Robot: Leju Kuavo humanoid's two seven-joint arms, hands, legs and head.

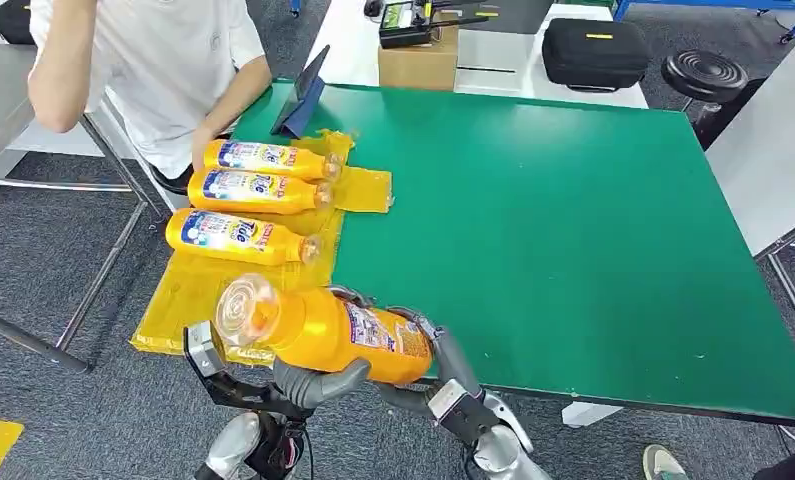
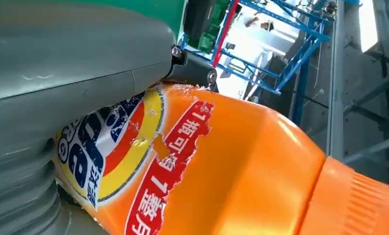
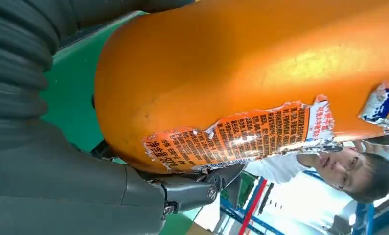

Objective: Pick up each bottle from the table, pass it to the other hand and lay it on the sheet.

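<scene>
An orange detergent bottle (image 1: 323, 328) hangs over the table's near edge with its clear cap toward the left. My left hand (image 1: 308, 385) grips it from below around the middle, its thumb lying across the label (image 2: 109, 147). My right hand (image 1: 428, 345) holds the bottle's base end (image 3: 241, 68), its grey thumb (image 3: 60, 176) pressed beside it. Three more orange bottles (image 1: 238, 237) lie side by side on the yellow sheet (image 1: 188, 300), at the table's left edge.
A person in a white shirt sits at the far left with one hand (image 1: 201, 150) by the farthest bottle. A dark tablet (image 1: 303, 100) stands on the green table (image 1: 573, 250). A cardboard box (image 1: 418, 60), black case (image 1: 593, 50) and stool (image 1: 703, 72) stand behind.
</scene>
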